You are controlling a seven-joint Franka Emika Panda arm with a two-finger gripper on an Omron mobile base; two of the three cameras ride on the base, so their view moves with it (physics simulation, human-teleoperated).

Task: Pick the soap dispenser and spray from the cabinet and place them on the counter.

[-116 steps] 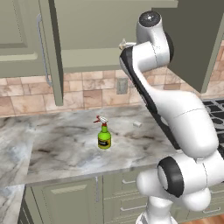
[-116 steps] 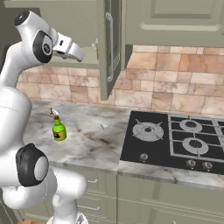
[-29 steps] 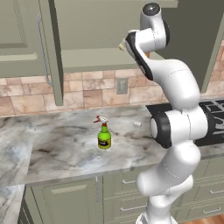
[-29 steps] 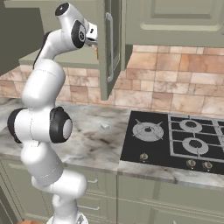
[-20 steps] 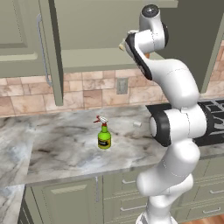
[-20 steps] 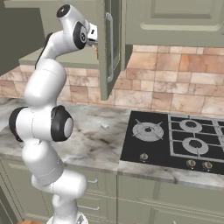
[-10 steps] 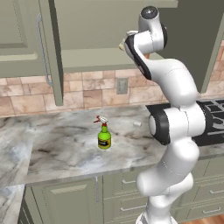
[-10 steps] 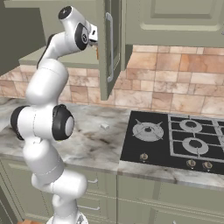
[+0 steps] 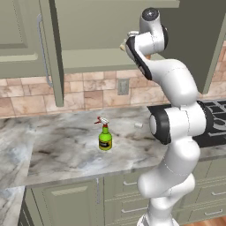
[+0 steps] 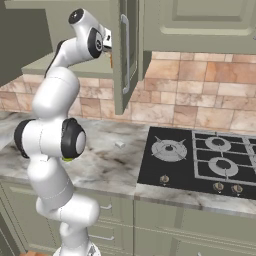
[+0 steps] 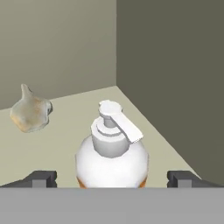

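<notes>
1. Closest to my hand camera, the gripper (image 11: 112,179) has its two dark fingertips (image 11: 41,178) spread wide apart, one at each side of the view, clamped on nothing.
2. Between those tips stands the soap dispenser (image 11: 112,153), upright on the cabinet (image 11: 166,65) shelf; its white pump top faces me, with only a sliver of orange body showing low down. I cannot tell whether the tips touch it. I can read no writing on it.
3. Further back on the same shelf, to the left in the hand view, lies a garlic bulb (image 11: 29,113), well apart from the dispenser, near the cabinet's back wall.
4. From the left base view, my arm reaches up into the open cabinet, the hand (image 9: 128,44) at shelf level.
5. The spray (image 9: 104,134) stands upright on the counter (image 9: 62,145), below the cabinet and left of the arm. It has a yellow label with a dark band; any lettering is too small to read.
6. In the right base view, the stovetop (image 10: 200,162) sits on the counter to the arm's right, and the cabinet door (image 10: 125,55) hangs open with its metal bar handle facing me.
</notes>
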